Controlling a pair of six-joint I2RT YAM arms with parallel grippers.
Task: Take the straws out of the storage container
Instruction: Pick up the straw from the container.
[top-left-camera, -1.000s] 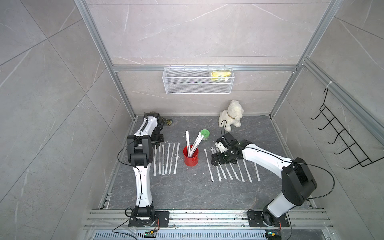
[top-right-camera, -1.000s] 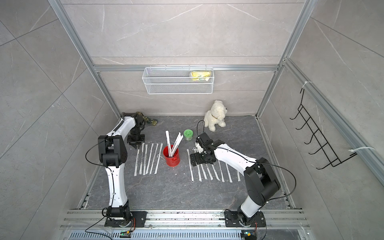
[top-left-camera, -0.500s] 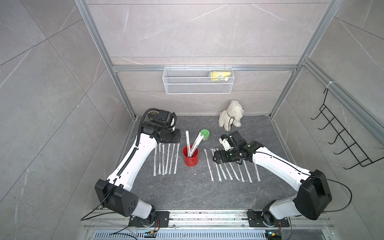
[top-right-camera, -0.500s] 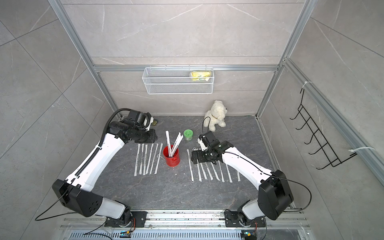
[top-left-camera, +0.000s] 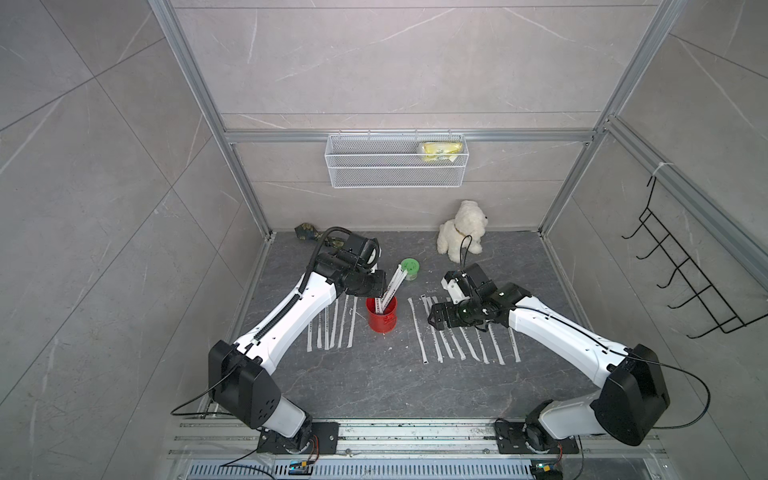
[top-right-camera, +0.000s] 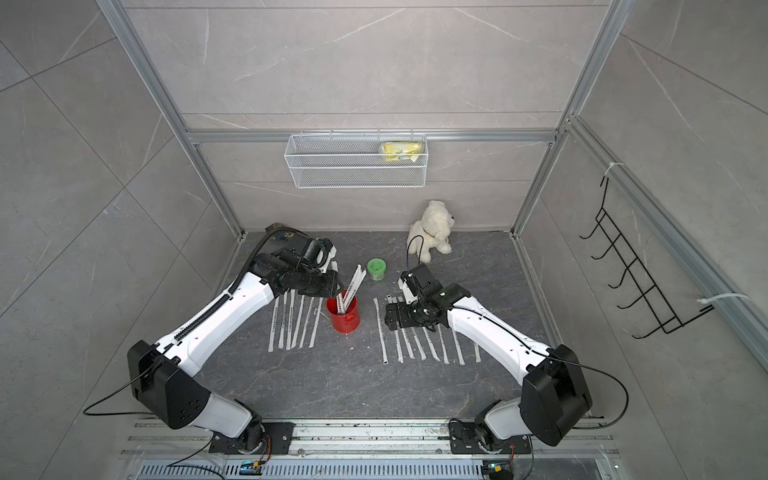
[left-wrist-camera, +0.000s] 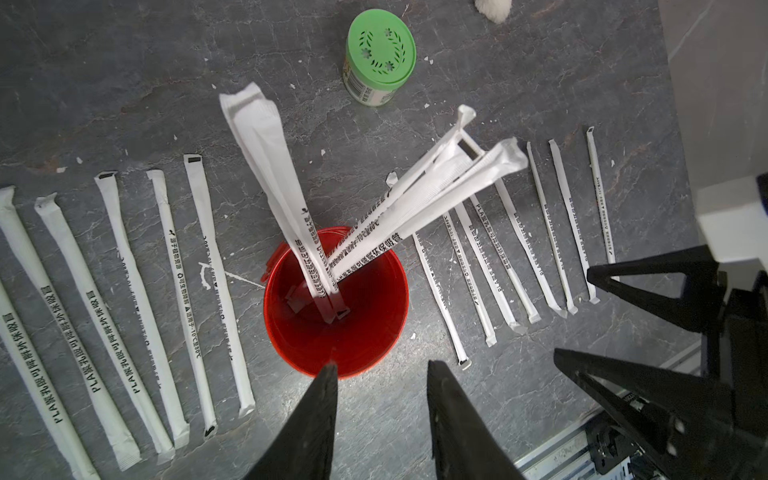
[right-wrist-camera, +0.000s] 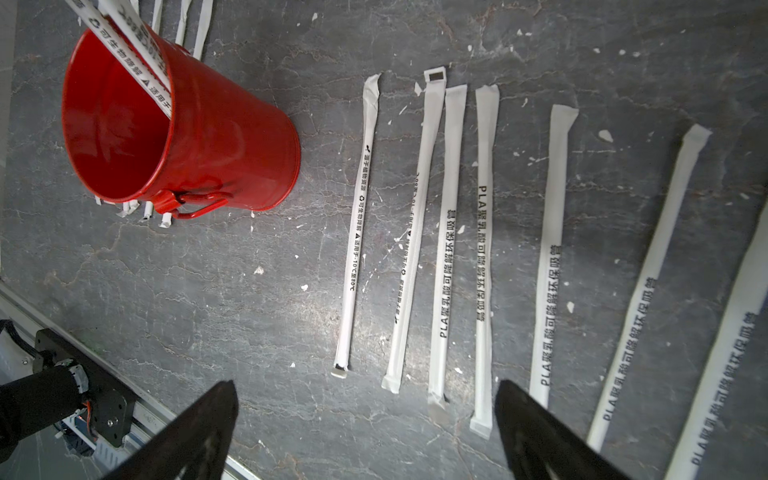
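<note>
So, you're carrying nothing right now.
Left gripper (left-wrist-camera: 382, 365) jaws are sitting part-spread above the can (top-left-camera: 381, 314); straws (left-wrist-camera: 291, 199) are leaning inside it, others lying alongside. Right gripper (right-wrist-camera: 365, 383) jaws are gaping wide.

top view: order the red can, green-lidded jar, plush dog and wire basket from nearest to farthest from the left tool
From the left tool:
1. red can, just below its tips.
2. green-lidded jar, a little farther back.
3. plush dog, sitting at the rear.
4. wire basket, hung high at the rear.
</note>
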